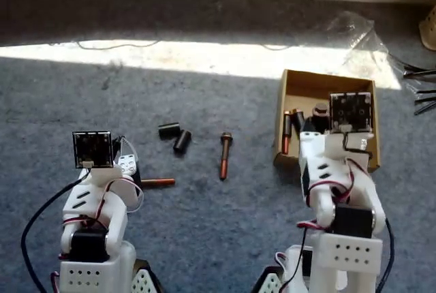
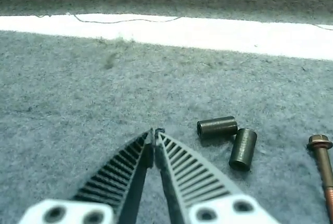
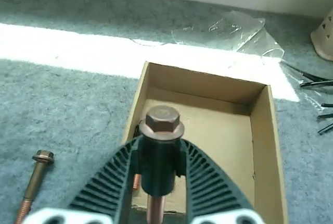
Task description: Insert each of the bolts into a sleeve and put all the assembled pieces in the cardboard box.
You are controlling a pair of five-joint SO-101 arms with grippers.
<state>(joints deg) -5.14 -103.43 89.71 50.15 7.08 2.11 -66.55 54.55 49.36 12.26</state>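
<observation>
Grey carpet (image 1: pixel 225 238) covers the floor, crossed by a sunlit band (image 1: pixel 204 58) running along the far side. A crumpled clear plastic bag (image 1: pixel 354 34) lies beyond the cardboard box (image 1: pixel 320 82), which sits open-topped on the carpet in front of the right arm.

The right gripper (image 3: pixel 160 148) hangs over the box. Its fingers are closed around a dark sleeve (image 3: pixel 157 172) held upright. A copper-coloured bolt (image 3: pixel 163 121) passes through this sleeve, with its hexagonal head resting on the top and its shaft showing below. Another sleeved bolt (image 1: pixel 287 131) lies inside the box against the wall nearest the middle of the scene.

The left gripper (image 2: pixel 155 135) is above bare carpet, fingertips pressed together and holding nothing. Just to the right of it lie two empty sleeves (image 2: pixel 217 127) on their sides, close together and at an angle to each other. A loose bolt (image 1: pixel 225 155) lies between these sleeves and the box, head pointing away from the arms. A second loose bolt (image 1: pixel 158 182) lies crosswise, just beside the left arm.
</observation>
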